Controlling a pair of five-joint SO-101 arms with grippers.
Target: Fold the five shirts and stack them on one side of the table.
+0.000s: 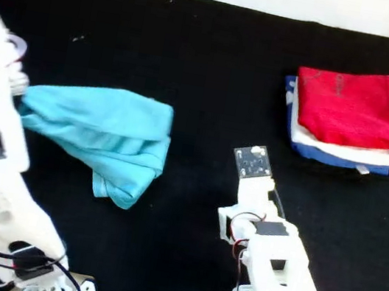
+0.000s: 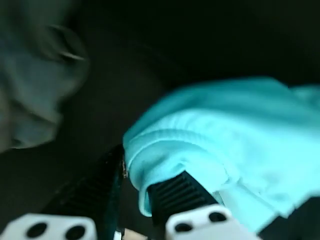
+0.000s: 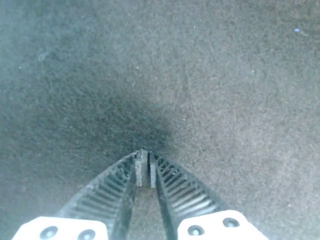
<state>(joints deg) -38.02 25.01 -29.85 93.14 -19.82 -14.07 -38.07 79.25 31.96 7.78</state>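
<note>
The left gripper (image 2: 142, 182) pinches an edge of the teal shirt (image 1: 106, 134), and the cloth trails from its fingers, half folded. The right gripper (image 3: 144, 167) rests closed and empty on the bare table (image 1: 216, 59), with the folded stack (image 1: 349, 115) well apart from its tips. The next move is likely to lay the shirt down where it is, then grip it afresh. The stack's lower layers are hard to count.

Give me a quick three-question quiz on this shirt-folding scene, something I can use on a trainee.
1. True or false: the red shirt lies on top of the folded stack.
2. The left gripper holds: A) nothing, B) the teal shirt, C) a yellow shirt.
3. Fill in: the right gripper, on bare table, is ____ (open or shut).

Key: 1 true; 2 B; 3 shut.
</note>
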